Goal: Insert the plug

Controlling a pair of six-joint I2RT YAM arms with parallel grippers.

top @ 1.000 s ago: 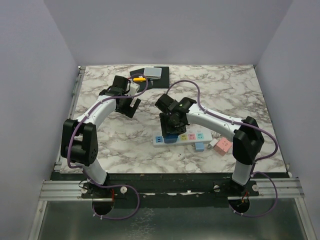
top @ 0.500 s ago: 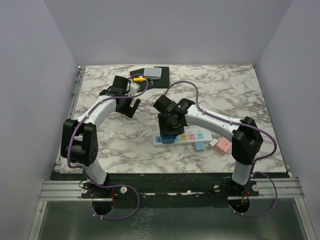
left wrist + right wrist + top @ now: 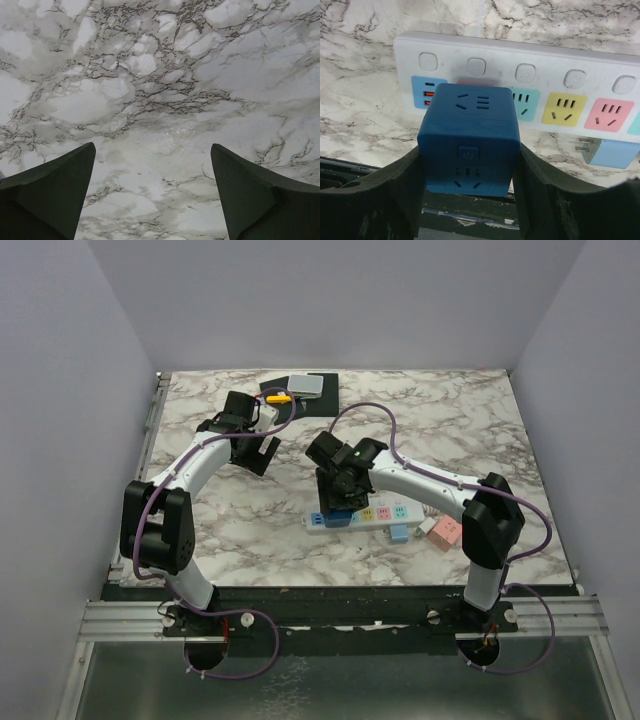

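Note:
The plug is a dark blue cube adapter (image 3: 469, 140) with a power button and sockets on its faces. My right gripper (image 3: 469, 160) is shut on it, one finger pressed on each side. The cube sits over the second socket from the left of the white power strip (image 3: 545, 65), hiding that socket; whether its pins are seated I cannot tell. In the top view the cube (image 3: 338, 518) is at the left end of the strip (image 3: 385, 512), under my right gripper (image 3: 338, 502). My left gripper (image 3: 152, 146) is open over bare marble, far from the strip (image 3: 262, 452).
A light blue plug (image 3: 607, 152) lies against the strip's near side (image 3: 399, 533). A pink plug (image 3: 445, 532) lies to its right. At the back, a grey box (image 3: 305, 386) rests on a black mat with a yellow item (image 3: 278, 397) beside it.
My right gripper has shifted slightly left along the strip with the blue cube in it. The left arm has not moved.

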